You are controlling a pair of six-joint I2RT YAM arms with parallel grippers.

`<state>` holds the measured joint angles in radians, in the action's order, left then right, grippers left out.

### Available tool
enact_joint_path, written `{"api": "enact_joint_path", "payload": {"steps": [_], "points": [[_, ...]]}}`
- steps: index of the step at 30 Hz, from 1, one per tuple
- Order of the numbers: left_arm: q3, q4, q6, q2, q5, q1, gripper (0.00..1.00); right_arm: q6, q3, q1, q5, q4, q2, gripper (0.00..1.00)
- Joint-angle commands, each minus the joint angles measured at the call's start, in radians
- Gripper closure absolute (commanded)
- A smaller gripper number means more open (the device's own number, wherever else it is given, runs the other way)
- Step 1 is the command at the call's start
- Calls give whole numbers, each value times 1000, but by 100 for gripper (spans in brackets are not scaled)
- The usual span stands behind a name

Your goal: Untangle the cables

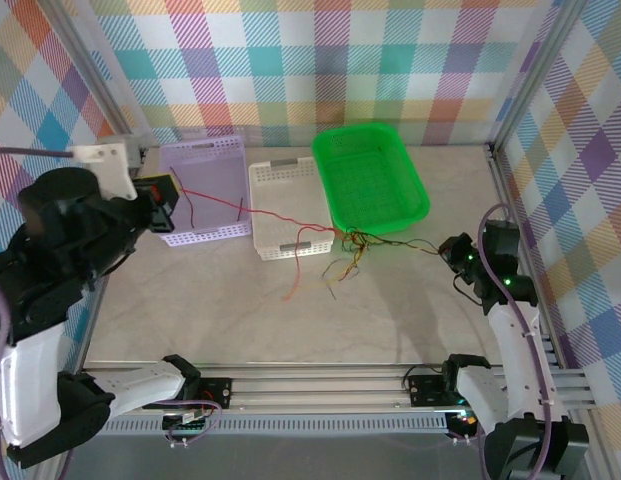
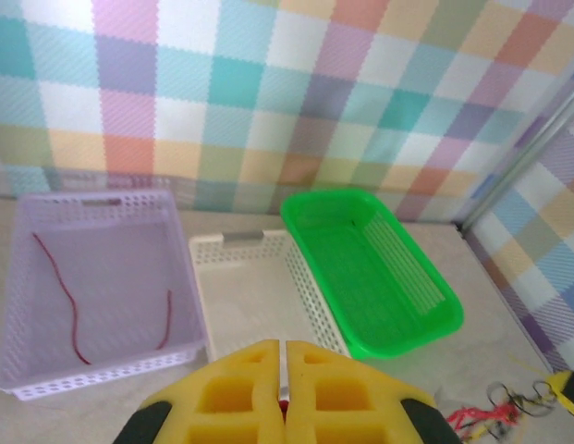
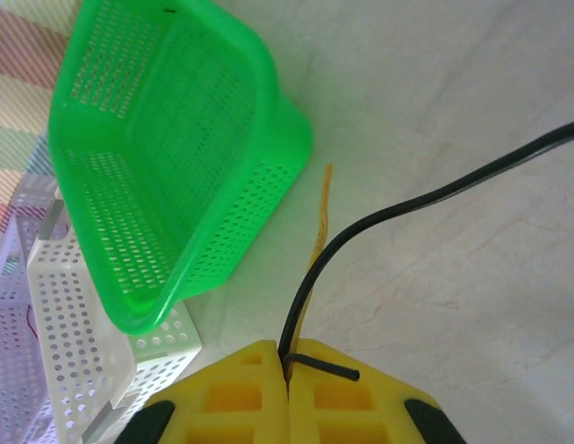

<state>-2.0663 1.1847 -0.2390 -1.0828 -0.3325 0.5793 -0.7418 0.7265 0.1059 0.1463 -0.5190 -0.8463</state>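
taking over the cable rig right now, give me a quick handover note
Left tool: shut on a red cable, which stretches over the white basket to the knot.
Right tool: shut on a black cable that runs to the same knot.
Knot: held up in the air, just in front of the green basket; red, yellow and dark strands mixed.
Done: two red cables lie loose in the lilac basket.
Left: probably free the held red one, then the rest of the knot. Nothing seems sorted into the white or green basket.
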Motion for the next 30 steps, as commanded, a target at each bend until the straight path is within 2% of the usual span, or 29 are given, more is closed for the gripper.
{"api": "enact_joint_path", "payload": {"steps": [1,3,8,17,20,22,24,28,30], "points": [[-61,-28,76,61,-240,-18,100,-12,-44,72,-93,-51,-9,100],[-59,-30,85,62,-256,-15,100,-4,-48,75,-86,-43,-11,100],[-46,-68,119,78,-353,-11,100,5,-39,80,-179,-83,14,100],[-20,-144,141,79,-363,-10,100,7,-56,80,-149,-66,17,100],[-22,-149,132,66,-337,-10,100,30,-68,80,-95,-22,29,100],[-7,-145,109,54,-308,-10,100,53,-74,78,38,41,-2,100],[18,-158,88,46,-269,-10,100,69,-61,62,110,62,-42,100],[47,-181,48,5,-184,-11,100,119,-5,-40,71,55,-72,100],[48,-193,43,-15,-179,-10,100,143,25,-100,22,35,-72,100]]}}
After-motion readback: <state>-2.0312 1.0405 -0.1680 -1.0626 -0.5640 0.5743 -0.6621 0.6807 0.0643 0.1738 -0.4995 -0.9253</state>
